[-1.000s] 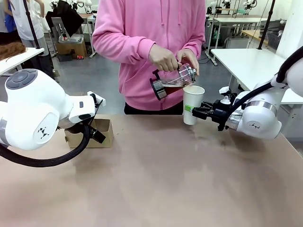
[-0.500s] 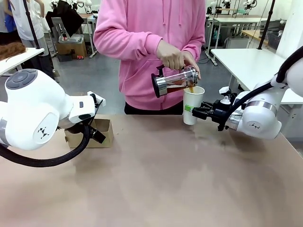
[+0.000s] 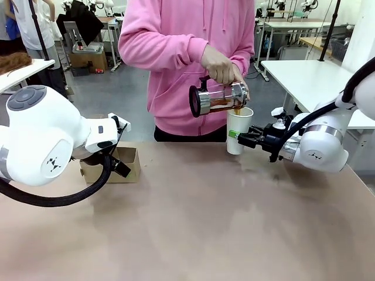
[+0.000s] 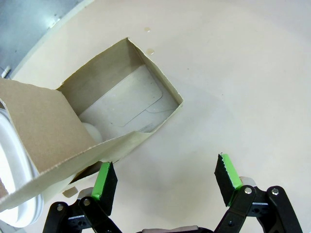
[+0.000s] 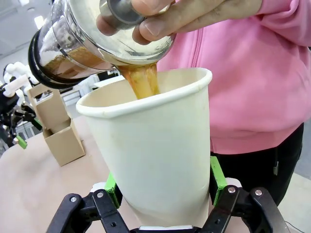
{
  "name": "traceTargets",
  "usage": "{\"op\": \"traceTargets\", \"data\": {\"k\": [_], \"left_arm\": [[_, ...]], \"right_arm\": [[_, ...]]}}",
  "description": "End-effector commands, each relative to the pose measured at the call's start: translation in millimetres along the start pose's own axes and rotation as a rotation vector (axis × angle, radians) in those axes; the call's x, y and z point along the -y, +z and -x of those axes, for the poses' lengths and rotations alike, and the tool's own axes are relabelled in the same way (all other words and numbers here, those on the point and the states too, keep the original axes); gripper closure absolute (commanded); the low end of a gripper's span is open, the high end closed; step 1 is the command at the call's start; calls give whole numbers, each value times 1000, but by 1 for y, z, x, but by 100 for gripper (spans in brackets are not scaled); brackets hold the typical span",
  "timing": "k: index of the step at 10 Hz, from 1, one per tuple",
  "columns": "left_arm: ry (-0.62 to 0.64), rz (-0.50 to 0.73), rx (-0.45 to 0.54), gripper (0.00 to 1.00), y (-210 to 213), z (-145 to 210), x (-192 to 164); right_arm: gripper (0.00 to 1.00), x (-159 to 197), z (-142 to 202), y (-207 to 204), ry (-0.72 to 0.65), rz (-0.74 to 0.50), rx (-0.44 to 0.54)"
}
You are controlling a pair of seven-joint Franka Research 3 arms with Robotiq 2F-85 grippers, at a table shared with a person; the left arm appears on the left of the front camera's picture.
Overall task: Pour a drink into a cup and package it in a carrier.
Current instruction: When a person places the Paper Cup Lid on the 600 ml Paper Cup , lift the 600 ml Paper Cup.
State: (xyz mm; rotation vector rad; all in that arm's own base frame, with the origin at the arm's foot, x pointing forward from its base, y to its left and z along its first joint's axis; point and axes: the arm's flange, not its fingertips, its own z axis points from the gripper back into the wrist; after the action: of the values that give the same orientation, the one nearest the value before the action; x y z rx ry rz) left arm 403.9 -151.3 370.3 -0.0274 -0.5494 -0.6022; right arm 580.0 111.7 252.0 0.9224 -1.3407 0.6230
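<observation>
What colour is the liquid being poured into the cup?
Amber-brown; the drink shows best in the right wrist view.

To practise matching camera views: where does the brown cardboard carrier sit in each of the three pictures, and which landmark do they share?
Front view: carrier at the left, partly behind the left arm.
Left wrist view: carrier at upper left, just above the open left hand.
Right wrist view: carrier at the left edge, beyond the cup.
Shared landmark: the table it stands on.
</observation>
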Motion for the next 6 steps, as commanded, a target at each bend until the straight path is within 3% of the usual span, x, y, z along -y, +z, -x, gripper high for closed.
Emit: {"op": "traceTargets", "data": {"k": [1, 6], "left_arm": [[0, 1, 1, 0, 0, 0, 0], [0, 1, 1, 0, 0, 0, 0]], "right_arm": [[20, -5, -4, 2, 0, 4, 4], [20, -5, -4, 2, 0, 4, 4]]}}
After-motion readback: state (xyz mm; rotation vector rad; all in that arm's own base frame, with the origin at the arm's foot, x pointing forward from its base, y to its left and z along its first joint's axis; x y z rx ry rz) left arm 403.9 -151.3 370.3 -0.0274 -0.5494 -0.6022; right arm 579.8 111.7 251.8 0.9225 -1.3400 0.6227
